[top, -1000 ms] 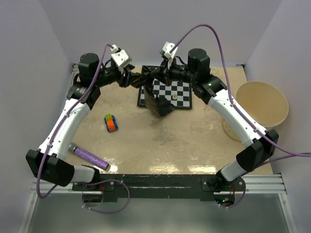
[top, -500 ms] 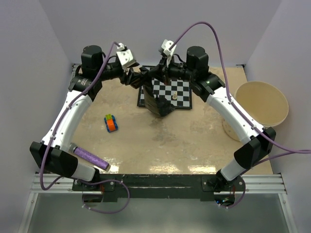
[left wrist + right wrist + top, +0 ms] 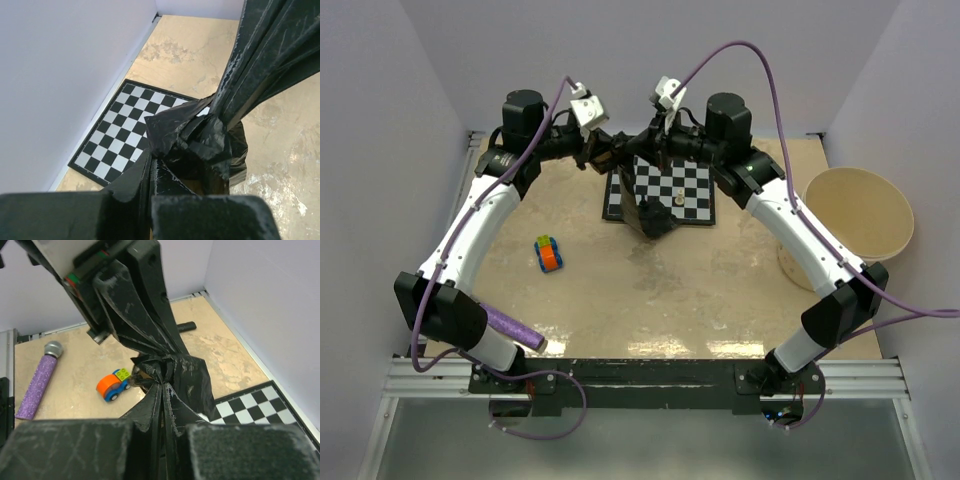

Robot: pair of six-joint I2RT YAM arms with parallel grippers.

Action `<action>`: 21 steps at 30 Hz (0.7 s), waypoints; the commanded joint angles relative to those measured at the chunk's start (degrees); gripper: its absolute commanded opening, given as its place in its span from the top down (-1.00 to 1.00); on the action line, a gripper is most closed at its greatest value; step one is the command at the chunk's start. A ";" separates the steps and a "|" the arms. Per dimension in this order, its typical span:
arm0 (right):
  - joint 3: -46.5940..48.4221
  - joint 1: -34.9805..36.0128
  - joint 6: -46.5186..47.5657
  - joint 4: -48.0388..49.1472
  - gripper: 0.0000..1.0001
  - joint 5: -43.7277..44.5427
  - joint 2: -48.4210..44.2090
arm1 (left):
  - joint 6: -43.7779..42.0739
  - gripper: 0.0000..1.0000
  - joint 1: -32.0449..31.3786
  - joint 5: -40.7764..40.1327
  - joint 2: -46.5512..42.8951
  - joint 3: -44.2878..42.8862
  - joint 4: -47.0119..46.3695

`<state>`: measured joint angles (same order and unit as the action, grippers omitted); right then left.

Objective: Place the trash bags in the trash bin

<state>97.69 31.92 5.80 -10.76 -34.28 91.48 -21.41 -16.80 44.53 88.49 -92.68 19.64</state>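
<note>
Two arms, one load: the left end effector point(image 3: 607, 152) and the right end effector point(image 3: 654, 148) meet high over the far side of the worktop point(image 3: 650, 290). Each is clamped on a fold of the black trash bag point(image 3: 655, 215). Both wrist views show glossy film pinched flat between the fingers point(image 3: 210, 215), with no gap. The bag hangs between them in a crumpled bunch over the near left corner of the chessboard point(image 3: 685, 185) (whether its lowest fold touches the board cannot be told).

The trash bin point(image 3: 820, 190) stands mouth-up at the right edge, well apart from the bag, with nothing visible inside it. A toy car point(image 3: 550, 253) and a purple microphone point(image 3: 508, 327) lie on the left, clear of the action. From the right wrist, a short black roll point(image 3: 186, 326) shows on the worktop beyond the bag; it may be another bag.

By these views the grasp is made and the carry is still to come. That calls for moving the bunch rightward, high enough to clear the bin's rim. The arms must either travel together or one must let go, so the film is not stretched between them.
</note>
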 commanded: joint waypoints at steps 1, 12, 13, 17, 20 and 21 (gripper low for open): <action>-0.48 -3.35 -3.33 1.36 0.91 1.77 -2.09 | 3.39 1.00 -0.08 -5.93 -2.43 -1.37 -4.60; -2.51 -6.26 -7.28 3.03 -0.21 1.68 -2.63 | 6.81 1.00 -0.08 -17.72 -10.09 6.99 -11.46; -2.16 -6.26 -7.47 3.47 -0.34 0.37 -2.28 | 7.78 1.00 -0.08 -17.99 -10.26 7.08 -11.46; -0.93 -4.68 -10.98 6.36 -0.96 -3.16 -1.22 | 11.82 1.00 -0.17 -22.90 -11.40 8.83 -13.22; 1.27 -1.96 -13.26 7.33 -0.96 -0.62 0.18 | 12.79 1.00 -0.25 -24.49 -11.94 9.45 -13.75; 1.88 -1.43 -14.58 8.12 -0.96 0.17 0.80 | 12.88 1.00 -0.34 -24.32 -12.11 9.45 -13.66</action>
<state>95.50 27.53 -3.60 -7.77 -34.48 91.22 -12.25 -16.91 23.75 78.30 -83.94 8.95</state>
